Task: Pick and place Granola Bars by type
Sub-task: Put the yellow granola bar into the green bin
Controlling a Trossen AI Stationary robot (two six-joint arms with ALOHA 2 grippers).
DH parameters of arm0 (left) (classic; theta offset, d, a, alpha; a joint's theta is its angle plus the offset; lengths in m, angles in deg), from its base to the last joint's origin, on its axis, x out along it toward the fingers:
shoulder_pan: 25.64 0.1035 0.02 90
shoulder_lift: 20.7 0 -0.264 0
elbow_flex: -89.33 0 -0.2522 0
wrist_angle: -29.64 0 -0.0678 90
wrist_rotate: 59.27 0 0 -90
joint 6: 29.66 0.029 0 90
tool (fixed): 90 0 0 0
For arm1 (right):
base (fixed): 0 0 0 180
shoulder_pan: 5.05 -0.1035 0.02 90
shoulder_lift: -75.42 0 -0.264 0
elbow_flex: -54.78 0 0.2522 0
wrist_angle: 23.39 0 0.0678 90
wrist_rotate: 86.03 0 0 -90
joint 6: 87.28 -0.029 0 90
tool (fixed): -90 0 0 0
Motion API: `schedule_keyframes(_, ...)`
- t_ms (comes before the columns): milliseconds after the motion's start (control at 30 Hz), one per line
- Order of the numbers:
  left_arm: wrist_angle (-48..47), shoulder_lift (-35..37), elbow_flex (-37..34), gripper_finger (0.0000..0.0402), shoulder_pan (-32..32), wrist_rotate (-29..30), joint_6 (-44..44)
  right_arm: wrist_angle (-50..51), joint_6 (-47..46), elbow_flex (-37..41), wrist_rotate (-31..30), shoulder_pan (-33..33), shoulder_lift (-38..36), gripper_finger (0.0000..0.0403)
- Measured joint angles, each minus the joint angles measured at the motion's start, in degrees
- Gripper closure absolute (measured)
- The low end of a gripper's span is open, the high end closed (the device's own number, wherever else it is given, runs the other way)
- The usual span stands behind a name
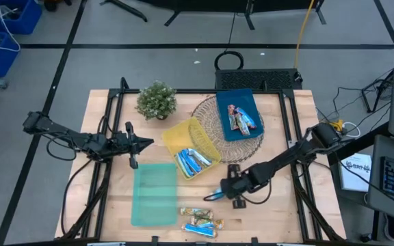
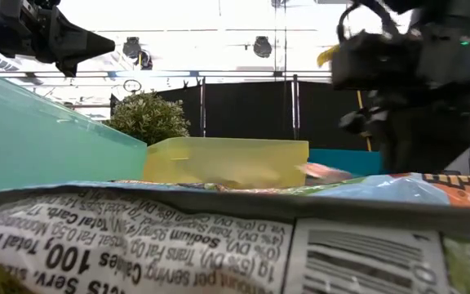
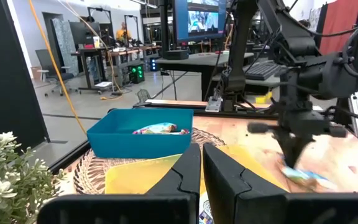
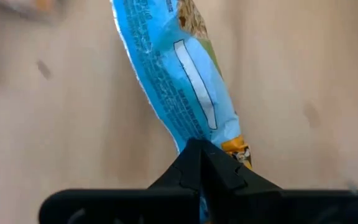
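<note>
Blue-wrapped granola bar (image 4: 185, 81) is pinched at one end by the right tool (image 1: 219, 195) — its fingers closed on it — low over the wooden bench (image 1: 279, 212), right of the green tray (image 1: 154, 193). Left tool (image 1: 148, 142) hovers closed and empty beside the yellow tray (image 1: 183, 137).

wooden table (image 1: 279, 212) bears green tray (image 1: 154, 193), loose granola bars (image 1: 200, 223), plant (image 1: 156, 100).

High view straight down over whole surface (image 1: 115, 205). Low view level, lens against wrapper. Left wrist looks past own claw (image 3: 201, 168) toward right claw (image 3: 294, 155), shared with high view.
</note>
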Motion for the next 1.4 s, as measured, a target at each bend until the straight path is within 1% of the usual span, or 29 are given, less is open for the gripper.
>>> schedule_keyframes(67,0.01,-0.02,0.00,0.0376,0.00,-0.01,0.00,4.24,-1.75,0.13,-2.51,-0.63,-2.11,0.0403)
schedule_keyframes(200,0.02,0.00,0.00,0.0376,0.00,0.00,0.00,3.51,-0.90,0.06,-9.07,-1.91,-5.64,0.0403)
schedule_keyframes(267,0.04,-0.02,0.00,0.0376,0.02,-0.02,0.00,0.46,0.51,0.01,-10.06,-2.14,-6.84,0.0402)
schedule_keyframes(333,0.00,-0.01,0.00,0.0376,0.02,0.00,0.00,-1.62,2.65,-0.02,-9.72,-2.28,-7.60,0.0394)
schedule_keyframes(433,0.00,-0.01,0.00,0.0376,0.01,0.00,0.00,-3.05,4.79,-0.04,-7.08,-2.23,-7.79,0.0362)
schedule_keyframes(667,0.03,-0.02,0.00,0.0376,0.01,-0.02,0.00,-2.03,5.88,-0.03,-7.33,-0.85,-5.26,0.0251)
schedule_keyframes(767,-0.06,0.00,0.00,0.0376,0.00,-0.01,0.00,-1.28,6.02,-0.05,-7.26,0.00,-3.36,0.0225)
schedule_keyframes(867,-0.04,0.00,0.00,0.0376,0.01,-0.01,0.00,-1.48,6.04,-0.05,-6.78,0.66,-1.91,0.0217)
schedule_keyframes(1000,-0.02,-0.02,0.00,0.0376,0.01,-0.01,0.00,-1.38,6.03,-0.05,-5.37,1.02,-0.68,0.0221)
schedule_keyframes(1133,0.00,-0.01,0.00,0.0376,0.00,-0.02,0.00,-1.34,5.86,-0.05,-4.05,1.09,-0.19,0.0248)
schedule_keyframes(1233,0.02,-0.02,0.00,0.0376,0.02,-0.02,0.00,-1.42,5.72,-0.05,-4.02,1.07,-0.18,0.0291)
schedule_keyframes(1367,0.01,-0.01,0.00,0.0376,0.01,-0.02,0.00,-1.44,6.35,-0.07,-4.04,1.05,-0.20,0.0376)
schedule_keyframes(1400,0.01,-0.02,0.00,0.0376,0.01,0.00,0.00,-1.48,6.99,-0.09,-4.09,1.05,-0.23,0.0386)
